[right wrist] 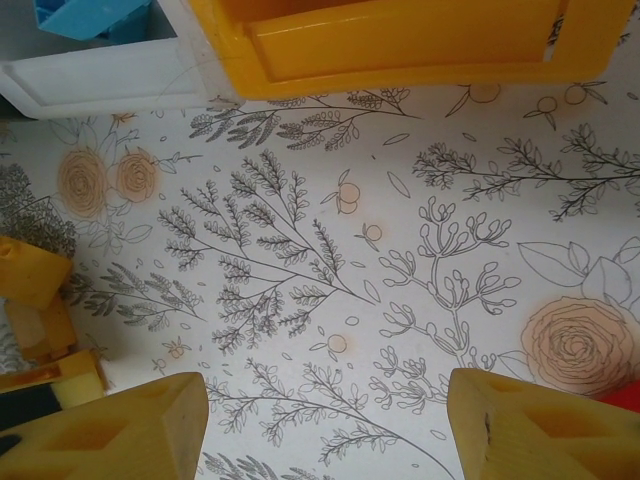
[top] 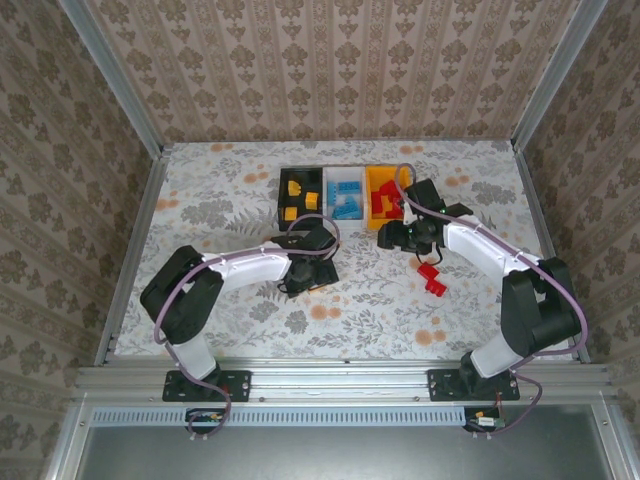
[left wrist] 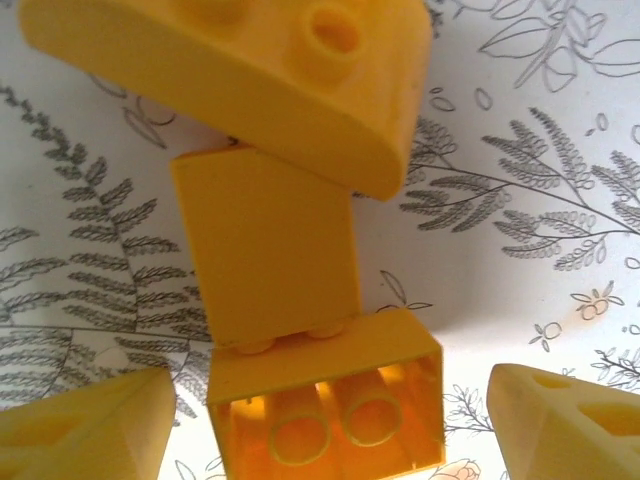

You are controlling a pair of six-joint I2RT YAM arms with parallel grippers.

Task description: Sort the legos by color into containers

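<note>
Three yellow legos lie together on the table in the left wrist view: a curved one [left wrist: 250,80], a flat-faced one [left wrist: 265,250], and a hollow brick [left wrist: 325,400] on its side. My left gripper [left wrist: 325,425] is open, and the hollow brick sits between its fingertips [left wrist: 80,430] with a gap on the right. It hovers low over the table [top: 308,278]. My right gripper [top: 388,238] is open and holds nothing [right wrist: 328,430], just in front of the orange-yellow bin [right wrist: 400,50]. The black bin [top: 283,190] holds yellow bricks, the white bin [top: 345,172] blue ones, the orange-yellow bin [top: 372,180] red ones.
Two red legos [top: 432,277] lie on the floral table to the right, under the right forearm. The right wrist view catches the yellow bricks [right wrist: 30,270] at its left edge and the white bin's wall [right wrist: 100,80]. Metal rails [top: 130,250] border the table.
</note>
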